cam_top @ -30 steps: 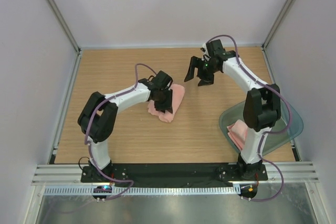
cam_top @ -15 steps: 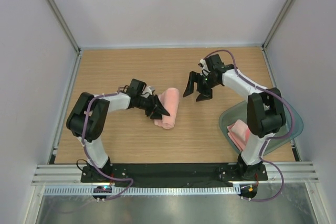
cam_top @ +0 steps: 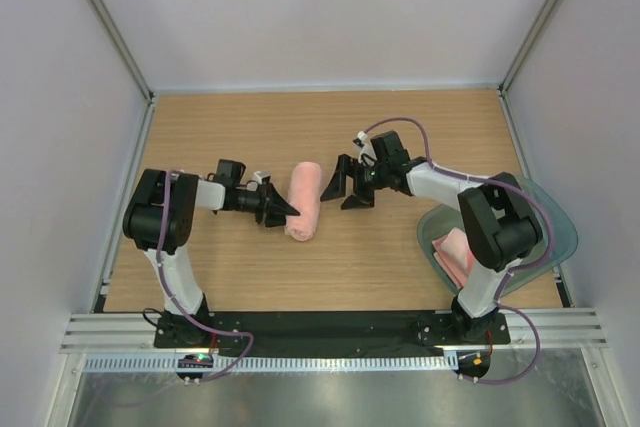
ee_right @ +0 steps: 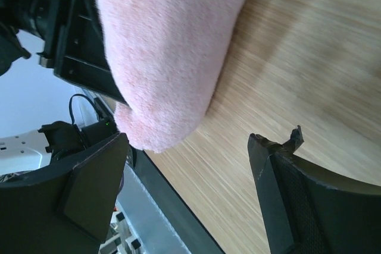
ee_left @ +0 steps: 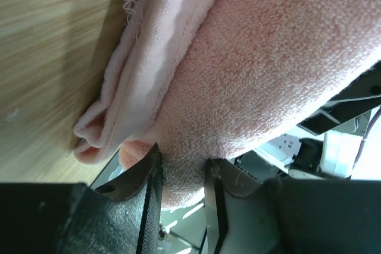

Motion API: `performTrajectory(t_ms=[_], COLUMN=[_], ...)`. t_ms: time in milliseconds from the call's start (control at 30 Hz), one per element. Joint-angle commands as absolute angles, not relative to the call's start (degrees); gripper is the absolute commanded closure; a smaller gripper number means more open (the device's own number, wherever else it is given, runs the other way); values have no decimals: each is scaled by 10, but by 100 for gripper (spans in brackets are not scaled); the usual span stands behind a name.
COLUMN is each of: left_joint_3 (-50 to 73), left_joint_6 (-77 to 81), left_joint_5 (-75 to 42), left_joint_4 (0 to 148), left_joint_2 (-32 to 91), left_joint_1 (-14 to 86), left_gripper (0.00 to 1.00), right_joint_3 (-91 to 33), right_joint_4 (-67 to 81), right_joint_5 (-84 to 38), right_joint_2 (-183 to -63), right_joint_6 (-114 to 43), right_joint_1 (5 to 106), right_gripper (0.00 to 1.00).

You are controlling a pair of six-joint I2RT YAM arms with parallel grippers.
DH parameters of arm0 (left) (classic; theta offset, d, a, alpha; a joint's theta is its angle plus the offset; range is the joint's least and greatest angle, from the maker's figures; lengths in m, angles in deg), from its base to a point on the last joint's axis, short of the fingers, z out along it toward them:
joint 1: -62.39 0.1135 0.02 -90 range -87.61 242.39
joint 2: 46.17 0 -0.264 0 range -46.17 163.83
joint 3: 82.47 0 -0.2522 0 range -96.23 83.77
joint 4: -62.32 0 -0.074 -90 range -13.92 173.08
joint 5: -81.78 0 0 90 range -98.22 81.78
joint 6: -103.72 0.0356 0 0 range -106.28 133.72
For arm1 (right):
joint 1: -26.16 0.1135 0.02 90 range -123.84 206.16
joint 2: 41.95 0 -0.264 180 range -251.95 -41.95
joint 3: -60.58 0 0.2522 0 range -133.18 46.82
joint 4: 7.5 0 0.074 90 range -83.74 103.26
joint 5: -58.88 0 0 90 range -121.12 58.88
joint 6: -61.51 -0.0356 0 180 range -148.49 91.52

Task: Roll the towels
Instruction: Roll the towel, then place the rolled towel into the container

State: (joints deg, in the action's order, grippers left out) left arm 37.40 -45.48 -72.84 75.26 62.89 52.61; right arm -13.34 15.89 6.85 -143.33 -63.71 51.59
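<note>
One salmon-pink towel [cam_top: 303,199] lies rolled into a short log in the middle of the wooden table [cam_top: 200,127]. My left gripper [cam_top: 284,213] reaches in low from the left. In the left wrist view it [ee_left: 181,173] is shut on a fold of the towel [ee_left: 268,57] at the roll's near end. My right gripper [cam_top: 343,189] stands open just right of the roll, apart from it. In the right wrist view the towel [ee_right: 166,46] hangs ahead of the spread fingers [ee_right: 101,176]. A second towel [cam_top: 455,252] lies folded in the tub.
The translucent grey-green tub [cam_top: 560,237] sits at the table's right front, partly under the right arm. Grey walls with metal posts close in the back and sides. A black rail [cam_top: 330,325] runs along the near edge.
The left arm swung leftward, and the loose towel became a tight roll. The right gripper dropped and moved left, up beside the roll.
</note>
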Motion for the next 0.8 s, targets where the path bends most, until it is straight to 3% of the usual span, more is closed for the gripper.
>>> performTrajectory(t_ms=[0, 367, 767], left_joint_3=[379, 363, 348], left_joint_6=[-421, -413, -405], left_joint_5=[-683, -671, -692], left_joint_4=[796, 821, 835], left_joint_2=[673, 710, 740], left_joint_1=[543, 567, 572], left_gripper=[86, 87, 85], right_joint_3=[-135, -169, -187], right_joint_4=[38, -23, -113], right_joint_5=[69, -29, -66], right_joint_2=[-1431, -1520, -1601], right_joint_6=[-668, -683, -716], right_joint_1=[526, 590, 656], right_gripper=[11, 5, 10])
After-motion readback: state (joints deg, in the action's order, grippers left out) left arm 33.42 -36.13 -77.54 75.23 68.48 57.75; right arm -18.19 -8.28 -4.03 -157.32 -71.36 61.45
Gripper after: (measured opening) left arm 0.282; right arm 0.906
